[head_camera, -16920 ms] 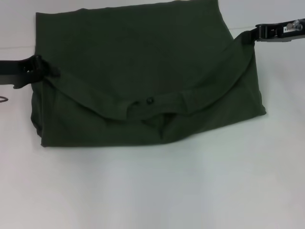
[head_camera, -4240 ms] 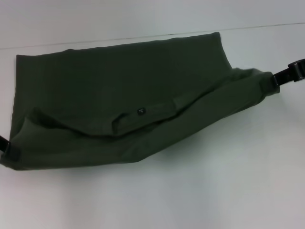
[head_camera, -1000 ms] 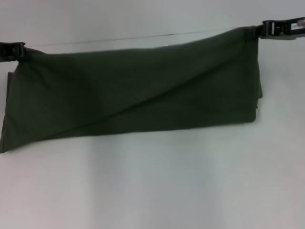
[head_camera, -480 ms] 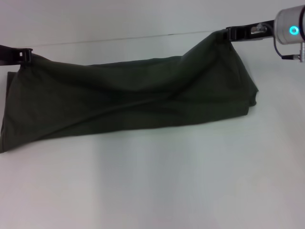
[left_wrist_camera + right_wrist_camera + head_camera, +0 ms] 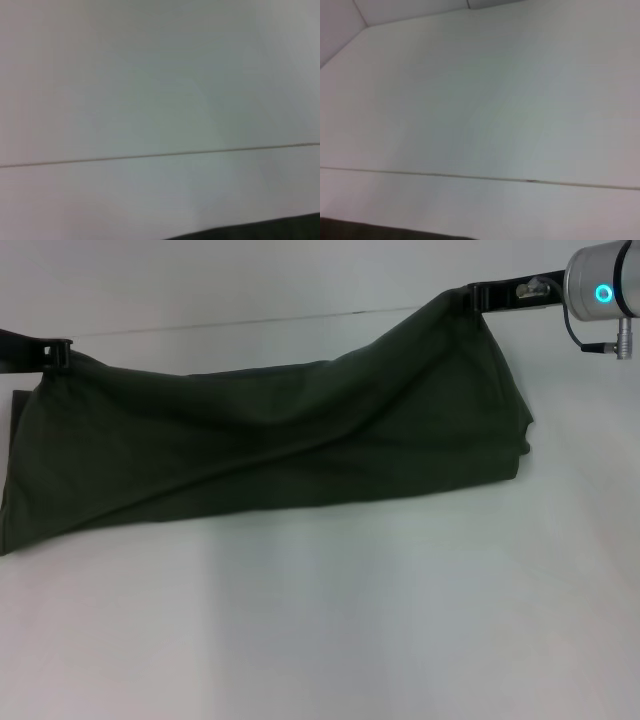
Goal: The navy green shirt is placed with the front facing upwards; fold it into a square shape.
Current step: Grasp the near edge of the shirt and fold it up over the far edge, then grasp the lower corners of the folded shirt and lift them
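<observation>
Pincers [image 5: 62, 352] [image 5: 478, 297] gripping shirt [image 5: 270, 440] (head view only)

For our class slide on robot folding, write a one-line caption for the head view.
Left claw and right claw each pinch a far corner of the folded navy green shirt, which sags between them over the white table.

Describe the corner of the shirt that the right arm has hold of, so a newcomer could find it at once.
Start at the white table and the navy green shirt stretched across its far half. Follow the cloth's top edge toward the robot's right, where it climbs to a peak at the right pincer. That raised corner is the highest; the one at the left pincer sits lower.
</observation>
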`<state>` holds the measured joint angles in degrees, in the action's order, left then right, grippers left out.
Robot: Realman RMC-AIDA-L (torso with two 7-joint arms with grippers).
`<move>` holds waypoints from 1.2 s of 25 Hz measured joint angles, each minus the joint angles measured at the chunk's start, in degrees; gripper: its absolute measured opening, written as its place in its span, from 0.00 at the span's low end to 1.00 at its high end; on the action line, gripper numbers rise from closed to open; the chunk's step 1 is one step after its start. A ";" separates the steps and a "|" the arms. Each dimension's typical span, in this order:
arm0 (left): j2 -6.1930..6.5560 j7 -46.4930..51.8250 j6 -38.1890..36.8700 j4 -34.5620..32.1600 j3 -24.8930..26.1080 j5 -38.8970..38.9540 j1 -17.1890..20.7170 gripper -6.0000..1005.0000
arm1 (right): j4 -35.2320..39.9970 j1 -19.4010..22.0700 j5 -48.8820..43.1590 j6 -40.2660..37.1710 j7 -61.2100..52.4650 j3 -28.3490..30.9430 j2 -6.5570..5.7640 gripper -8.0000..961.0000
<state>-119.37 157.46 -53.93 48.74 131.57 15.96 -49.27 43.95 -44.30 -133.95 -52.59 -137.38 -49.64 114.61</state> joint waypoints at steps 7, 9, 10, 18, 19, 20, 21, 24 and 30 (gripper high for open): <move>-0.03 0.47 -0.30 -0.85 0.09 -0.24 -0.55 0.13 | -0.47 -0.06 0.01 1.63 -0.02 -0.37 0.37 0.07; 0.06 1.52 -0.60 -0.95 0.29 -0.24 -0.62 0.13 | -0.85 -0.20 -0.02 2.15 -0.03 -0.58 0.38 0.07; 0.16 2.26 -0.65 -0.96 0.35 -0.25 -0.64 0.13 | -1.08 -0.33 -0.40 2.49 -0.14 -0.60 0.38 0.07; -0.26 6.25 0.16 -0.49 0.36 -4.38 -0.61 0.22 | -2.29 -1.85 -5.99 5.06 -1.63 -0.71 0.40 0.19; -0.28 6.65 0.40 -0.39 0.41 -4.74 -0.61 0.27 | -2.28 -1.98 -6.04 5.37 -1.63 -0.72 0.39 0.23; -0.28 7.08 0.69 -0.32 0.45 -5.17 -0.60 0.31 | -2.27 -2.05 -6.05 5.37 -1.64 -0.67 0.34 0.28; -0.29 7.71 1.06 -0.24 0.50 -5.84 -0.54 0.35 | -2.16 -2.10 -6.06 5.36 -1.64 -0.56 0.26 0.32; -0.54 9.00 1.67 0.46 0.55 -7.04 -0.19 0.45 | -1.79 -2.02 -6.07 4.87 -1.69 -0.16 -0.25 0.41; -1.16 7.34 -3.99 6.42 0.50 -4.15 0.98 0.57 | -1.10 -2.89 -5.70 -4.71 -3.75 0.25 -2.78 0.56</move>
<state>-120.54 164.80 -57.92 55.15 132.07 11.81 -48.29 42.85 -47.18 -139.65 -57.31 -141.14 -49.39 111.83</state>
